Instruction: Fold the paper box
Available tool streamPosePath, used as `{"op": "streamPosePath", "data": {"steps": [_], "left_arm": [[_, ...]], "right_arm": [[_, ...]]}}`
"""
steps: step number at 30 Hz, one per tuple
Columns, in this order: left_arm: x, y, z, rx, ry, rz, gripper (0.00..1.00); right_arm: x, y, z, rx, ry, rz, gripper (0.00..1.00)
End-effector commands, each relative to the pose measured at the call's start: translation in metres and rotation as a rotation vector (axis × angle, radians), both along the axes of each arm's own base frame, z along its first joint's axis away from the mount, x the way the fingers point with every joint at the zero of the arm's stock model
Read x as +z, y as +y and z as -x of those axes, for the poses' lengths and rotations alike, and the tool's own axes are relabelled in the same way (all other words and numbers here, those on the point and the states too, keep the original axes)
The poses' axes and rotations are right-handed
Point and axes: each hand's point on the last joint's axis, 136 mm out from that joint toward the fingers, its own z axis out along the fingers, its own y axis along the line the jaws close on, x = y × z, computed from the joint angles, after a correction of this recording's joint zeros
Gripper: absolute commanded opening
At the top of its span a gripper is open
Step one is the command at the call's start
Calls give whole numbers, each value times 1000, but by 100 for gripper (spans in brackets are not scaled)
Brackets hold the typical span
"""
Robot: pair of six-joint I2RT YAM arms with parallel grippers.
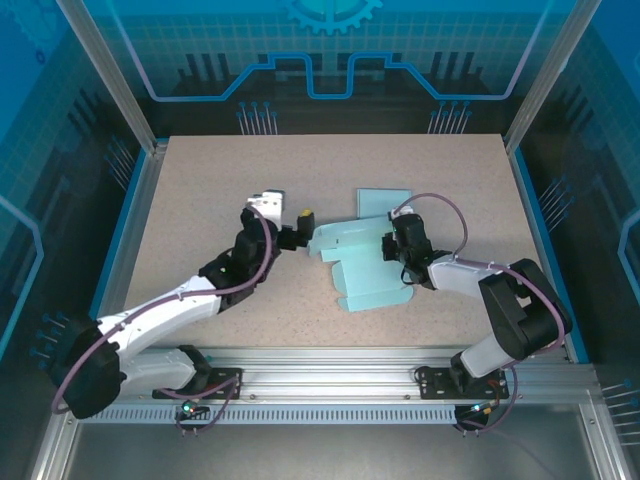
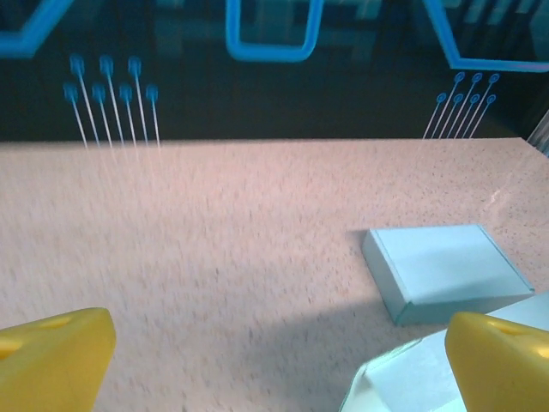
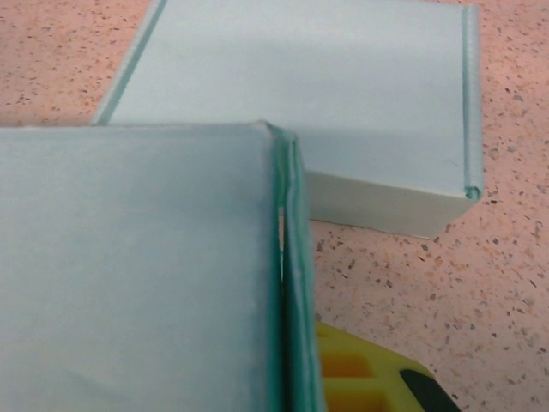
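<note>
The pale teal paper box (image 1: 362, 272) lies half folded at the middle of the table, its flaps spread toward the near edge. My right gripper (image 1: 392, 247) is shut on the box's doubled side wall (image 3: 287, 283). One yellow finger (image 3: 360, 376) shows beside that wall and the other is hidden behind the paper. My left gripper (image 1: 304, 233) stands open at the box's left end. Its yellow fingers (image 2: 51, 360) are spread wide, with bare table between them and a box corner (image 2: 412, 378) just inside the right finger.
A finished, closed teal box (image 1: 385, 200) lies flat just behind the paper box; the closed box (image 2: 446, 270) (image 3: 326, 94) is near both wrists. The speckled table (image 1: 220, 190) is ringed by a blue rim and metal posts.
</note>
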Motion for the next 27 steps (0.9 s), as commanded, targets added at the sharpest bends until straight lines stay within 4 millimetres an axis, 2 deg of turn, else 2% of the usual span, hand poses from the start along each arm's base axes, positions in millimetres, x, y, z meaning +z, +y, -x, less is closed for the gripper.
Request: {"op": "streamPosePath", "data": {"steps": [1,5,10,19,23,27], "left_arm": [[-47,0,8,-27,202,241,99],[-68,-3,0,-10,250,231,99],[-86,-22,-15,-30,321,247,99],[-92,-46,-40,-58,304,312,99],[-101,-47,-48,-32,315,302,99],[-104,-47,-59,1,310,275,99]], "right_arm": [[3,0,-5,-51,13,3,1],[-3,-1,-7,-66,59,16,0],[-6,-1,-6,-68,98,3,0],[-5,-4,-4,-115,90,13,0],[-1,-18,-6,-211,100,54,0],[-6,-14,-5,-190,94,38,0]]}}
